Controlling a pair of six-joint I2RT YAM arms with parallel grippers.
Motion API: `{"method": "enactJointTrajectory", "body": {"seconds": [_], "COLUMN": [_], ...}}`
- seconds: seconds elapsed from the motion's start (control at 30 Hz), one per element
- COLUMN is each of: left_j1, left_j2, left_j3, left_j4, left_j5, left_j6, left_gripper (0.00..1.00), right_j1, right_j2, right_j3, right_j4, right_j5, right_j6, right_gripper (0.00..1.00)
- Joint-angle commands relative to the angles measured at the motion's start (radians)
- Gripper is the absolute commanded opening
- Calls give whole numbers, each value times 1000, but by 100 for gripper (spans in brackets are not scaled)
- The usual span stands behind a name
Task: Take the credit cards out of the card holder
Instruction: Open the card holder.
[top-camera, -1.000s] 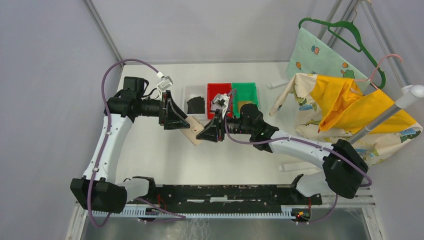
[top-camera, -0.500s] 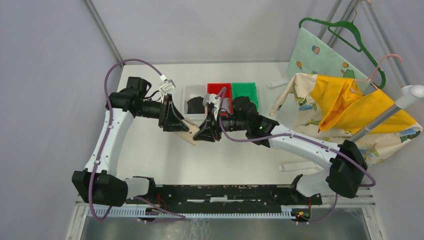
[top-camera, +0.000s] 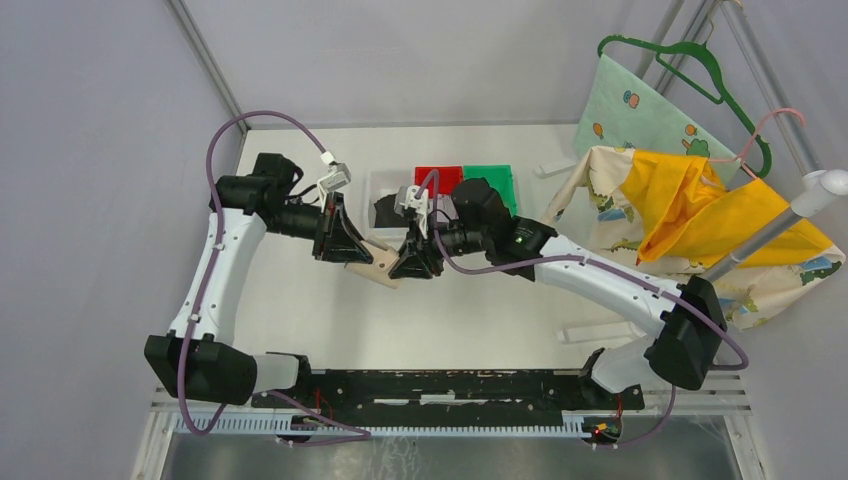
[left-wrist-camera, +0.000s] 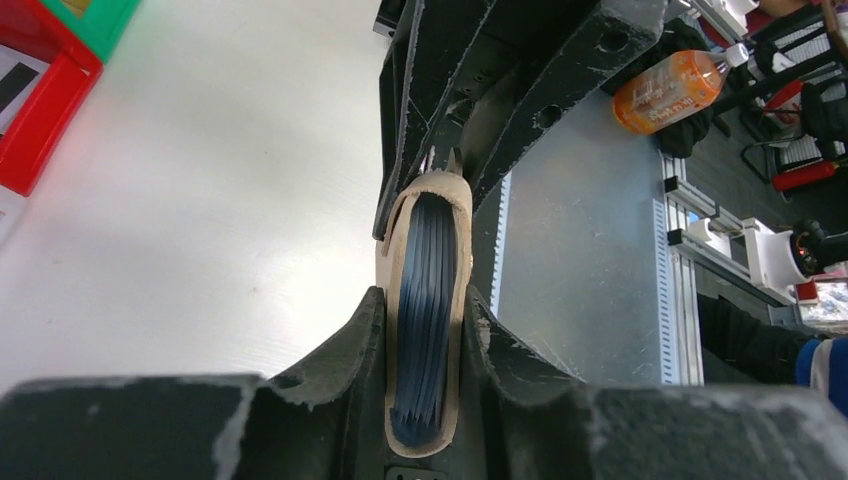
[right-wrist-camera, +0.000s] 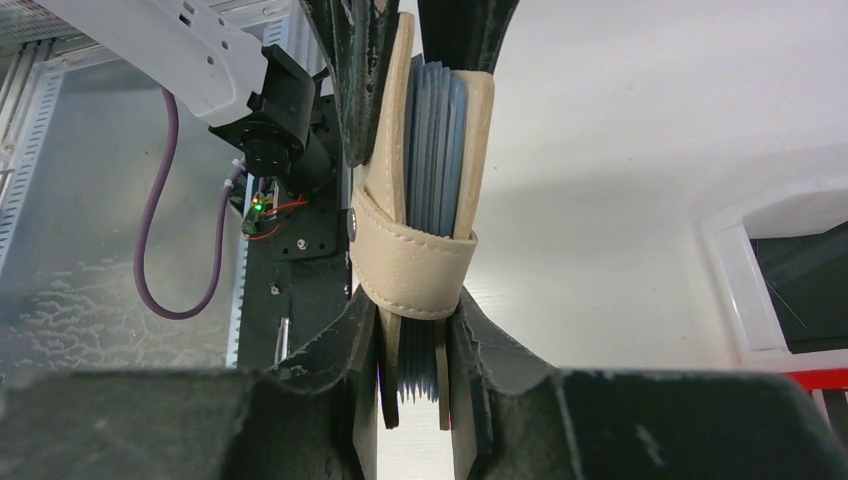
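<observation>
Beige card holder (top-camera: 384, 268) held above the desk (top-camera: 300, 300), gripped from both ends: left hand (top-camera: 362, 254) clamped on the spine end, right hand (top-camera: 404, 266) clenched on the strap end. Strap (right-wrist-camera: 415, 262) looped over both covers. Blue-grey credit cards (left-wrist-camera: 426, 290) packed edge-on inside, none out yet. Just behind, white bin (top-camera: 382, 186), red bin (top-camera: 436, 174) and green bin (top-camera: 492, 176) in a row.

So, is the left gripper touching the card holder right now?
Touching. The left wrist view shows the left gripper with both jaws pressed against the beige sides of the card holder, with no gap on either side.
</observation>
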Motion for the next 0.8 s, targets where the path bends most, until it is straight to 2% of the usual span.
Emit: {"method": "enactJointTrajectory", "body": {"seconds": [0.0,0.03,0.07,0.1,0.13,0.27,0.3,0.43,0.6,0.77], "left_j1": [0,-1,-1,0,0,-1,0,-1,-1,-2], "left_j2": [-4,0,2,-1,-6,-90,-113,-144,-136,-141], "left_j3": [43,46,46,40,30,-70,-99,-151,-165,-153], "left_j4": [-27,-15,19,68,130,536,619,742,724,711], "left_j5": [38,37,31,18,1,-164,-239,-325,-334,-290], "left_j6": [36,20,-20,-106,-172,-558,-643,-795,-856,-917], "left_gripper": [17,12,8,3,2,2,2,2,2,2], "right_j1": [0,0,0,0,0,0,1,49,132,208], "right_j2": [6,4,2,-3,-10,-85,-109,-218,-263,-238], "right_j3": [67,67,68,67,66,10,-19,-169,-284,-290], "right_j4": [12,11,9,6,6,76,109,291,462,545], "right_j5": [25,39,59,87,133,364,427,598,665,719], "right_j6": [-60,-62,-63,-63,-62,-38,-37,-90,-239,-372], "right_gripper": [17,21,31,48,59,83,86,86,75,69]}}
